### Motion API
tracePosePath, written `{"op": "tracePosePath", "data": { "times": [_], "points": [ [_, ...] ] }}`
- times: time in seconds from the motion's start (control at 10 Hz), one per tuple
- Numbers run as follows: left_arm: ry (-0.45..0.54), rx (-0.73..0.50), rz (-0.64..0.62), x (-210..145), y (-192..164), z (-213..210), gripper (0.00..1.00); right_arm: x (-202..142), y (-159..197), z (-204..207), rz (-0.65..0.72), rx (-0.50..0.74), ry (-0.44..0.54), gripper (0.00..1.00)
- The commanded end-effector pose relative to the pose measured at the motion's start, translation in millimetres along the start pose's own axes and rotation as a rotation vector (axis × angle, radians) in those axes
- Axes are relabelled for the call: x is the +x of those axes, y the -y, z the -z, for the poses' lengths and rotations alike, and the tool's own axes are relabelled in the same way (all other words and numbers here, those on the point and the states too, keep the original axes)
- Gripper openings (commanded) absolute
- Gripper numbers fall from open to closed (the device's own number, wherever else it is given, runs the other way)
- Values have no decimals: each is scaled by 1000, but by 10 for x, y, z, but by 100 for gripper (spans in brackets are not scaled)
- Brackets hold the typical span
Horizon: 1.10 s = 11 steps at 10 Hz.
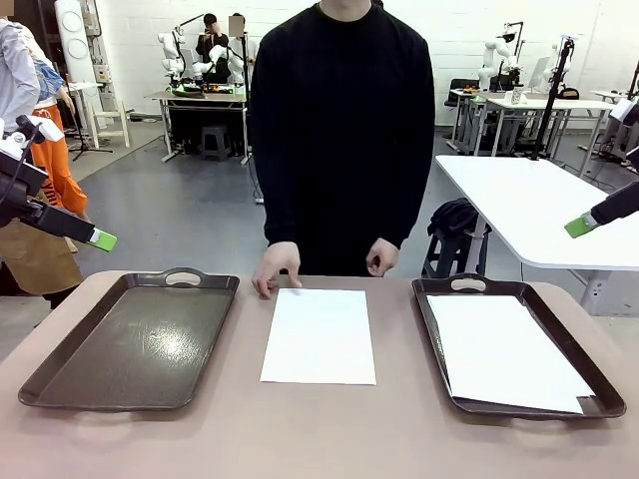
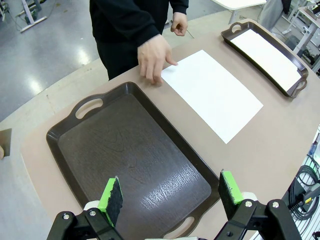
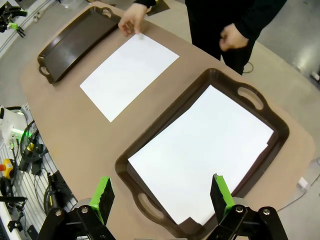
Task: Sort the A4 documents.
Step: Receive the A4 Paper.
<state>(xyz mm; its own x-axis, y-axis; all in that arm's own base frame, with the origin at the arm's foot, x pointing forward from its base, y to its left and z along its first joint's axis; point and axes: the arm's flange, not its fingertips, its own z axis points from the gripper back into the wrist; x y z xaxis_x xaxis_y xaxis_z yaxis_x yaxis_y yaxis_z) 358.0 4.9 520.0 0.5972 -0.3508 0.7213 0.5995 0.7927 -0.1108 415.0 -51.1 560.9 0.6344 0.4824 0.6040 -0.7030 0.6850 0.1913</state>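
Observation:
One white A4 document (image 1: 319,335) (image 2: 212,93) (image 3: 129,74) lies flat on the table between two dark brown trays. The person's hand (image 1: 276,267) (image 2: 154,57) (image 3: 132,18) rests fingertips on its far left corner. More A4 documents (image 1: 507,351) (image 3: 200,150) (image 2: 271,58) lie in the right tray (image 1: 435,349) (image 3: 125,167). The left tray (image 1: 130,341) (image 2: 130,160) holds nothing. My left gripper (image 2: 170,194) (image 1: 100,239) hangs open above the left tray's near end. My right gripper (image 3: 162,192) (image 1: 581,226) hangs open above the right tray's near end.
The person stands at the far edge of the brown table (image 1: 319,429), their other hand (image 1: 381,257) (image 3: 231,37) held above the edge. Another white table (image 1: 539,205) stands behind on the right. Cables (image 3: 25,150) hang beside the table.

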Motion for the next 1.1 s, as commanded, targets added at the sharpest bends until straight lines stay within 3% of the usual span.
{"op": "tracePosePath", "data": {
  "times": [0.0, 1.0],
  "points": [
    [9, -11, -1, -12, -25, 7, 100, 6, -4, 10, -3, 5, 2, 100],
    [9, -11, -1, -12, -25, 7, 100, 6, -4, 10, -3, 5, 2, 100]
  ]
}}
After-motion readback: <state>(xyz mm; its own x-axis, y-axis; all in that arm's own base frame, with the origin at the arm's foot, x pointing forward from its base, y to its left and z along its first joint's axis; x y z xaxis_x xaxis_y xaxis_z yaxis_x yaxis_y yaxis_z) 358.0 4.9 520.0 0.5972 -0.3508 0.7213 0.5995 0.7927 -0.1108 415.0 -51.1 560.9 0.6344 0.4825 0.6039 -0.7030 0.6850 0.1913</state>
